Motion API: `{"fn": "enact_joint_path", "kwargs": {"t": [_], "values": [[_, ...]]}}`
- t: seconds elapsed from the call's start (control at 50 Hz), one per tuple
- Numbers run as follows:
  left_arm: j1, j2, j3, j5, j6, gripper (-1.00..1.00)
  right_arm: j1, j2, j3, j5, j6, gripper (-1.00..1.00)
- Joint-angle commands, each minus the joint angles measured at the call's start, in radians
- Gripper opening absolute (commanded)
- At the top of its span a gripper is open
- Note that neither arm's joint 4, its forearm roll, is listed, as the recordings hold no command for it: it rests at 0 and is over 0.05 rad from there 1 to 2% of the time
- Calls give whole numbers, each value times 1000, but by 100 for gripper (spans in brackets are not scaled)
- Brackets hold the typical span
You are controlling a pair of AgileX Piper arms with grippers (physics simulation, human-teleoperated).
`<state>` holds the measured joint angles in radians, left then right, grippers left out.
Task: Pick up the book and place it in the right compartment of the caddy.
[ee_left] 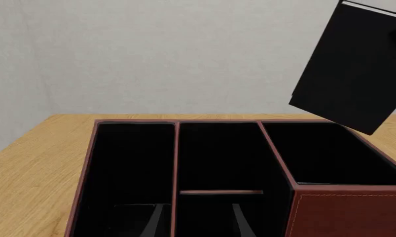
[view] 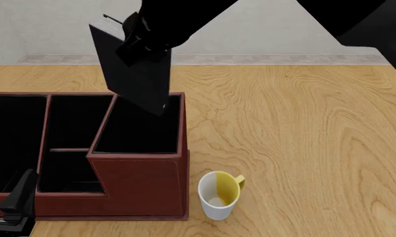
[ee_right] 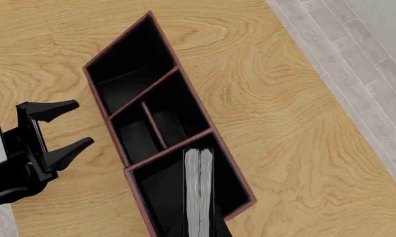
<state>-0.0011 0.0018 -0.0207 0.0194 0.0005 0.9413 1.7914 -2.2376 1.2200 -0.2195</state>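
Book (view: pixel 135 74) tilted, lower corner just above caddy (view: pixel 142 185) right compartment (view: pixel 142 131), clamped in right gripper (view: pixel 142 42); arm reaches down from above. Left gripper (ee_right: pixel 63 129) beside caddy, fingers apart, holding nothing.

The right compartment (view: pixel 140 132) of the caddy (view: pixel 142 187) is open at the top, its black inside bare; the book (view: pixel 133 69), tilted in the right hand (view: pixel 142 42), hangs over its mouth, lower corner at the rim. The slanted divider (view: pixel 104 126) bounds it on the left. A mug (view: pixel 219 194) stands on the bench (view: pixel 296 128) just beside the caddy's front right corner. The left hand (ee_right: pixel 63 129), fingers apart, sits low by the caddy's left front; bench to the right of the mug lies bare
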Motion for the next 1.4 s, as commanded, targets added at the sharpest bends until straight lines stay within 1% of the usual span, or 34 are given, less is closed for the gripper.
{"fn": "enact_joint_path", "kwargs": {"t": [0.02,0.36,0.82,1.4], "values": [[0,0,0,0,0,100,20,-1,-9,0,28,-100],[0,0,0,0,0,100,15,-22,19,0,28,-100],[0,0,0,0,0,100,10,-68,73,0,7,-100],[0,0,0,0,0,100,34,-76,113,0,18,-100]]}}
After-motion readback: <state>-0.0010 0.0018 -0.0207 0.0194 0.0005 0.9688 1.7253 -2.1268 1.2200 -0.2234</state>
